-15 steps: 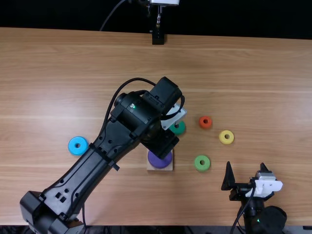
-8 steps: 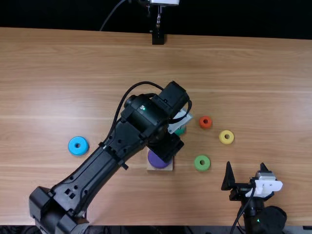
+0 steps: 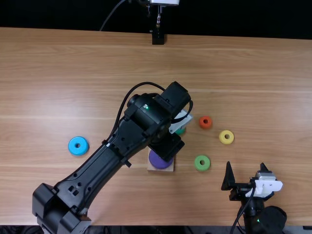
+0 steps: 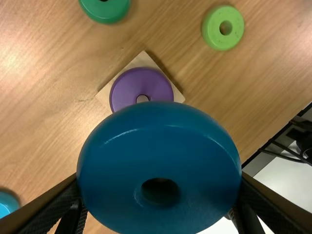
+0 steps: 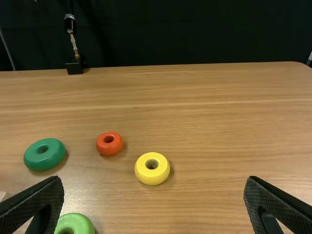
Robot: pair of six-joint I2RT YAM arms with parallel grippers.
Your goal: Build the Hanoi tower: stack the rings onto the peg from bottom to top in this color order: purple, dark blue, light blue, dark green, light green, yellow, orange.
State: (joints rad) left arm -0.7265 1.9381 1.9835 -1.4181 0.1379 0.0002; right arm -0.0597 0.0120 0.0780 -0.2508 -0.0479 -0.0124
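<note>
I am holding the dark blue ring [image 4: 158, 126] aloft near the purple ring [image 4: 127, 90], left gripper [image 4: 159, 187] clamping across its width. Judging it light, stiff, maybe slippery (glossy skin), I am favouring opposite sides. Right gripper [image 5: 154, 183] is standing wide open, empty.

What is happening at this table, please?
The left gripper holds the dark blue ring up near the purple ring, which lies on the square wooden base. The light blue ring, dark green ring, light green ring, yellow ring and orange ring lie loose on the table, and the right gripper is open and empty.
</note>
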